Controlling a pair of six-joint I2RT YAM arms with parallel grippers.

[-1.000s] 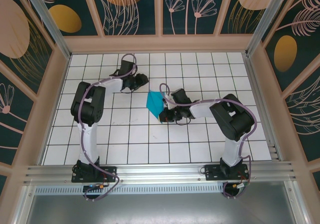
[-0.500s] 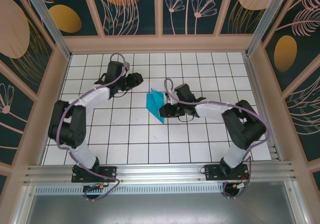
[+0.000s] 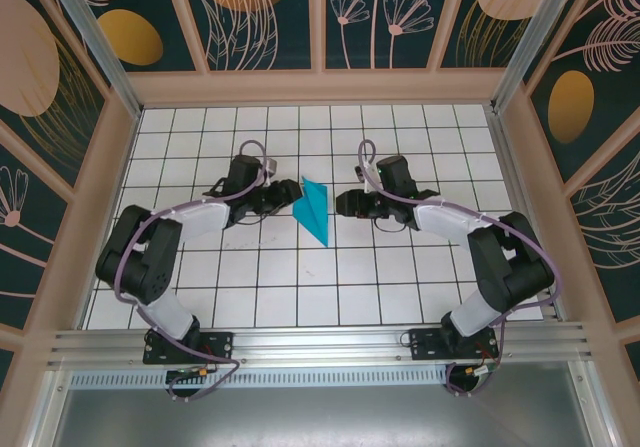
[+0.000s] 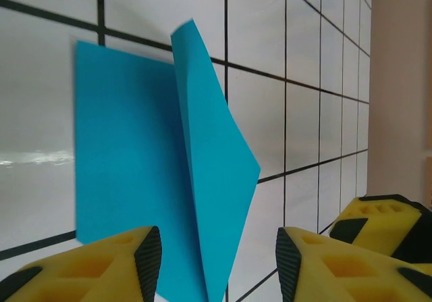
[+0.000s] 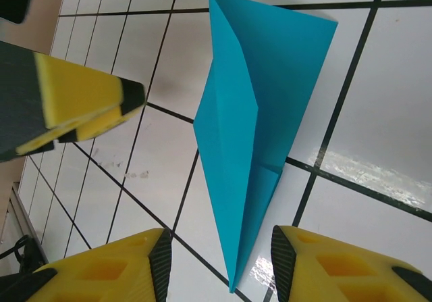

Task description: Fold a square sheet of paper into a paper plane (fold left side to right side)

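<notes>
A teal paper plane (image 3: 314, 210) lies on the white tiled counter (image 3: 300, 287), one flap raised. The left hand (image 3: 284, 196) and right hand (image 3: 344, 204) flank it closely, both part open and holding nothing.

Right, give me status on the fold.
Left gripper open, right gripper open. Paper plane on the table between them, ungripped. Nothing in the way.
</notes>
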